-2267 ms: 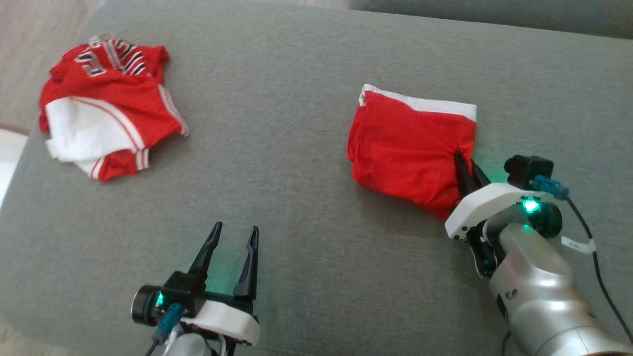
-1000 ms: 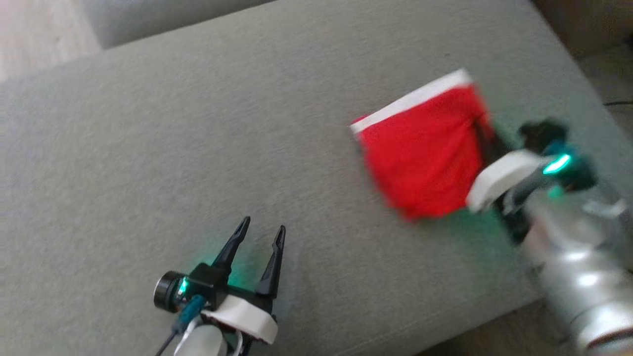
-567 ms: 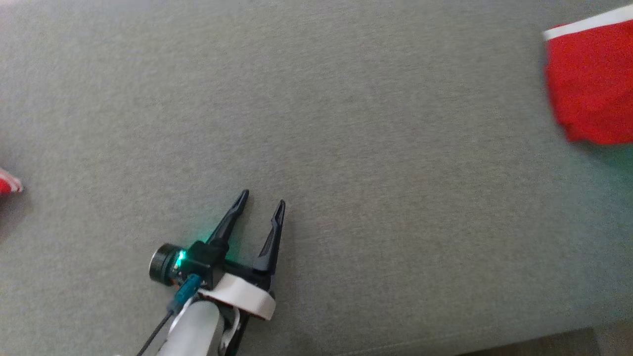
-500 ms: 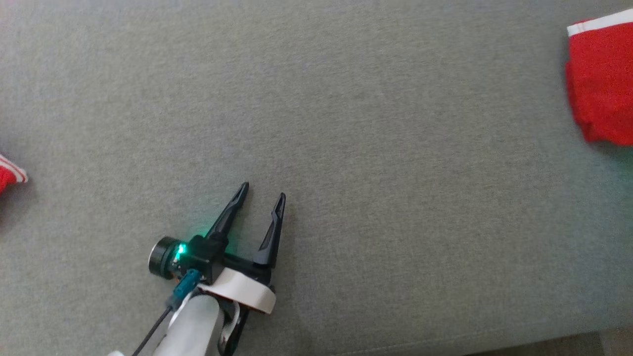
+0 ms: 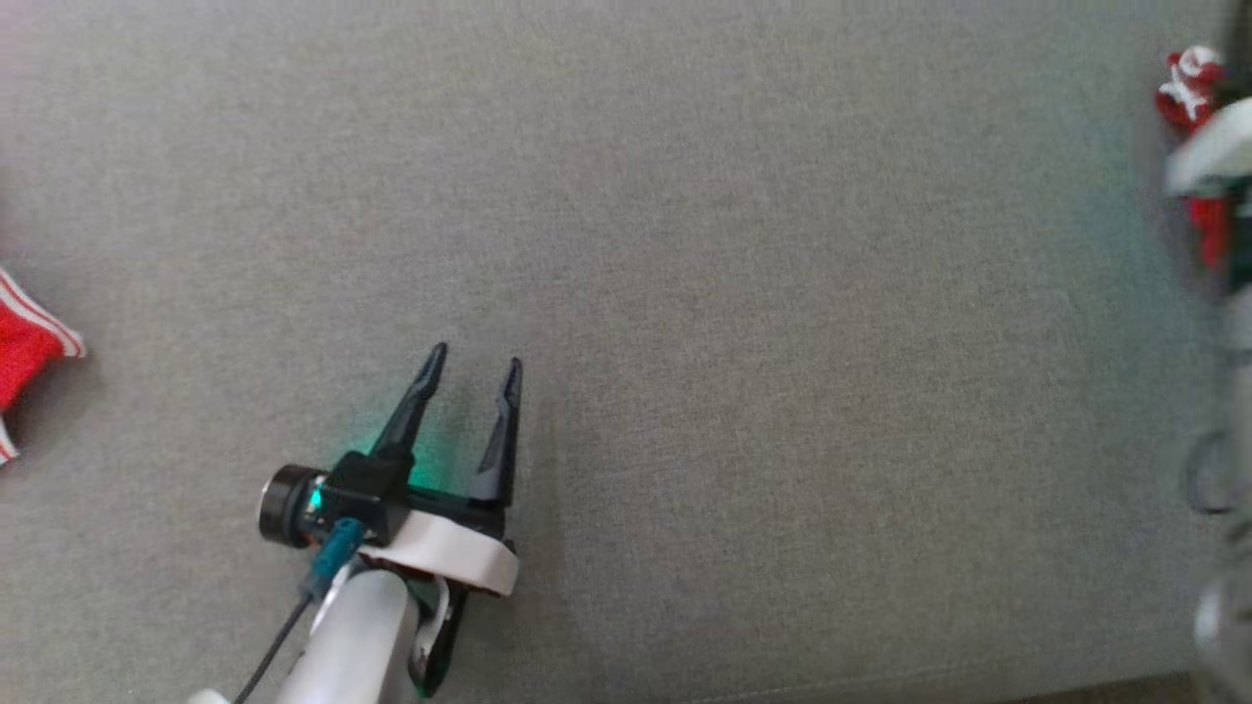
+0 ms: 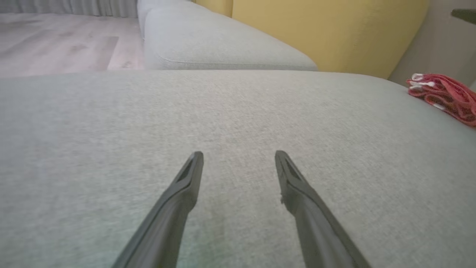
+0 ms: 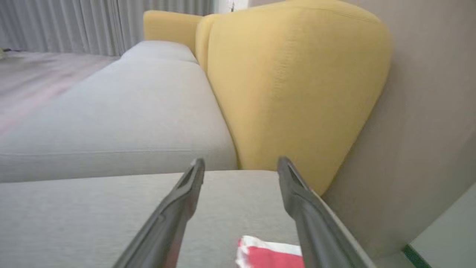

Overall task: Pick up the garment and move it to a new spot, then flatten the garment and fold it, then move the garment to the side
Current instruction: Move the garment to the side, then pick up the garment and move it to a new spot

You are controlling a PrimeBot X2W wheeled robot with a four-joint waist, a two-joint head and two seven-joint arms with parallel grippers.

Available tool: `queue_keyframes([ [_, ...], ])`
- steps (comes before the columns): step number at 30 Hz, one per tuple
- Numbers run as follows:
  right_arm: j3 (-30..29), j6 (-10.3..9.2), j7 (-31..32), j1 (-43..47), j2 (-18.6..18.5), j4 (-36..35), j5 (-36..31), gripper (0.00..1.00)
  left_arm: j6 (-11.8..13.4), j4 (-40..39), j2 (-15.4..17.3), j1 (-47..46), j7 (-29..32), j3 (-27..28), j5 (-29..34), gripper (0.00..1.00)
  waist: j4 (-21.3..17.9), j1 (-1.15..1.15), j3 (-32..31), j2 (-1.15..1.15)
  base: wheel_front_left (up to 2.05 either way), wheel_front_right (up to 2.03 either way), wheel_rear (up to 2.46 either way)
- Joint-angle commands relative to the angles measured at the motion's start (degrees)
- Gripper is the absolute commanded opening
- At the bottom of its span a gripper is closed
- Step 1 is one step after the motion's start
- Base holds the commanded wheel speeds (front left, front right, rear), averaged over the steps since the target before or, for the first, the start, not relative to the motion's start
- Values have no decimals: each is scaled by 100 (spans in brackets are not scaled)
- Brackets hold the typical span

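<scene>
Our folded red garment lies at the right edge of the gray cushion, just under our right end effector, whose fingers are wide apart and hold nothing. Our left end effector, apart too, is far off.

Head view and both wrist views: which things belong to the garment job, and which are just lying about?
Job: folded red garment; right gripper, open; left gripper, open; grey sofa seat.
Lying about: second red white-striped garment; yellow backrest; curtains.
</scene>
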Motion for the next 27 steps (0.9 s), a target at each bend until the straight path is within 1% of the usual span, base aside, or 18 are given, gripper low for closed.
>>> queue_keyframes([
  [1, 164, -4, -60, 252, 232, -429, 58, 100, 76, -169, 40, -47, -24, 266, -11, 100, 59, -1, -138, 0, 0, 0, 0],
  [4, 476, -4, -61, 685, 697, -918, 224, 100, 182, -187, 40, 19, -24, 450, -9, 100, 150, -1, -321, 0, 0, 0, 0],
  [5, 596, -4, -61, 851, 801, -1052, 291, 100, 212, -195, 40, 41, -24, 511, -11, 100, 196, -1, -389, 0, 0, 0, 0],
  [10, 1054, -4, -61, 1776, 1120, -1509, 784, 100, 352, -206, 40, 185, -24, 836, -8, 100, 428, -1, -683, 0, 0, 0, 0],
  [16, 1339, -4, -62, 2857, 1213, -1811, 1131, 100, 370, -163, 40, 438, -24, 1152, 66, 100, 607, -1, -1032, 0, 0, 0, 0],
  [19, 1502, -4, -62, 3255, 1216, -1915, 1434, 100, 374, -130, 40, 592, -24, 1270, 70, 100, 635, -1, -1213, 0, 0, 0, 0],
  [22, 1607, -4, -62, 3545, 1217, -2012, 1619, 100, 403, -138, 40, 774, -24, 1377, 53, 100, 620, -1, -1391, 0, 0, 0, 0],
  [27, 1733, -4, -62, 3780, 1218, -2164, 1796, 100, 421, -168, 40, 1005, -24, 1486, 31, 100, 585, -1, -1615, 0, 0, 0, 0],
])
